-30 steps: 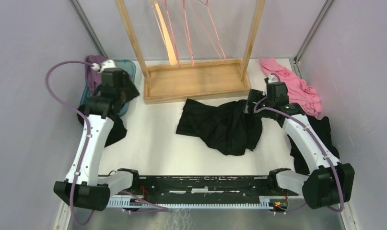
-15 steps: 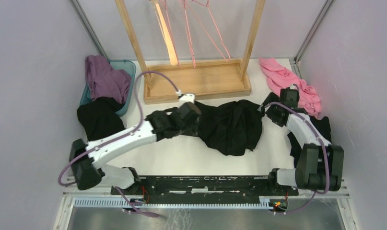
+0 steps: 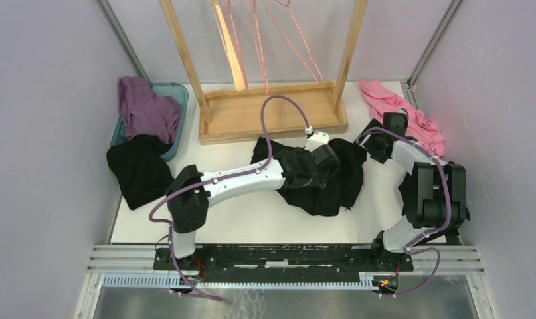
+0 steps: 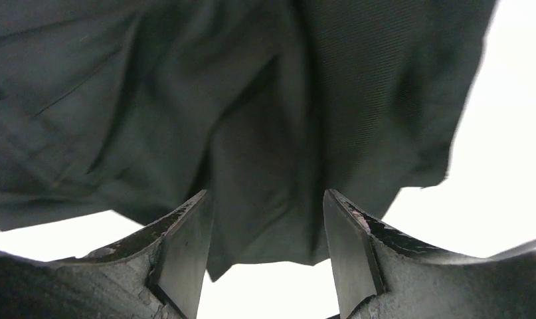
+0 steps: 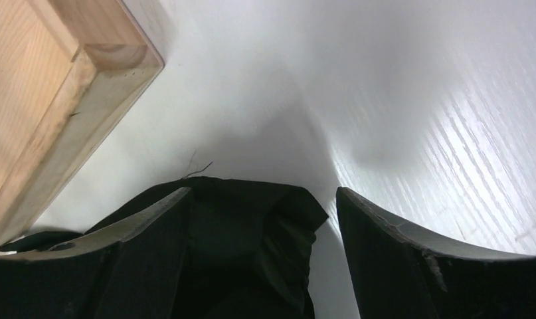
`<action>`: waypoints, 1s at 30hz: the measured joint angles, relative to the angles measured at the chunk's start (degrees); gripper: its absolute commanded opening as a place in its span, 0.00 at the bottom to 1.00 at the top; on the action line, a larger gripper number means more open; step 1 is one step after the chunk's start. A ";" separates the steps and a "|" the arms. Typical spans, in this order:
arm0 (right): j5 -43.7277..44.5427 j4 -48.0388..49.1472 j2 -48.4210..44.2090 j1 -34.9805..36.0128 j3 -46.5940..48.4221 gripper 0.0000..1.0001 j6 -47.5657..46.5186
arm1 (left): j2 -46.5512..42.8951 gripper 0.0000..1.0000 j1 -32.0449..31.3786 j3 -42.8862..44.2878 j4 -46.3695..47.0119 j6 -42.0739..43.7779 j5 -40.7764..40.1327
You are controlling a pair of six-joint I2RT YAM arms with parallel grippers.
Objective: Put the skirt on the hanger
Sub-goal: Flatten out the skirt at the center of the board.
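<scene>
Black cloth is the thing to watch here. The skirt (image 3: 325,199) lies in a crumpled heap on the white table (image 3: 238,212), right under the left claw (image 4: 265,196), and it reaches over to the right claw (image 5: 262,193). The left claw hangs low over the middle of the heap. Its two fingers are set apart, with folds of the skirt showing in the gap, but they are not pinching anything. The right claw is at the skirt's edge. Its fingers are wide too. One corner of the cloth, with a loose thread sticking out, sits between them and is not squeezed. Ahead of that claw and off to one side is the corner of the wooden rack (image 3: 271,116).

The hanger (image 3: 233,56), the pale wooden one, hangs up on that rack, well beyond both claws, next to some thin pink hangers (image 3: 288,46).

I think the skirt will be light and very floppy. It will sag and slide, and the pleats will bunch up, so a pinch in the middle would likely lift only a lump. It won't break, though. The best place to hold looks like the edge or a corner, one spot for each claw, so the cloth can be pulled out flat. I can't tell which edge is the waist. The job has hardly begun, I'd say.
</scene>
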 measured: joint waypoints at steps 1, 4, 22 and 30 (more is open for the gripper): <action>0.02 0.55 0.98 -0.02 0.35 0.80 0.00 | 1.29 0.70 -0.44 2.14 0.31 0.00 0.39; -0.15 1.70 3.67 -0.15 0.55 0.76 -0.02 | 4.85 0.72 -1.11 7.04 1.55 0.00 2.25; -3.72 3.87 0.85 -0.74 -1.09 0.16 -1.44 | 4.96 0.03 -0.17 -2.97 -0.13 -0.04 -3.76; -7.19 -2.16 -11.17 -0.42 -0.74 0.19 -3.58 | -24.83 0.03 4.11 -8.74 -6.23 0.04 -8.37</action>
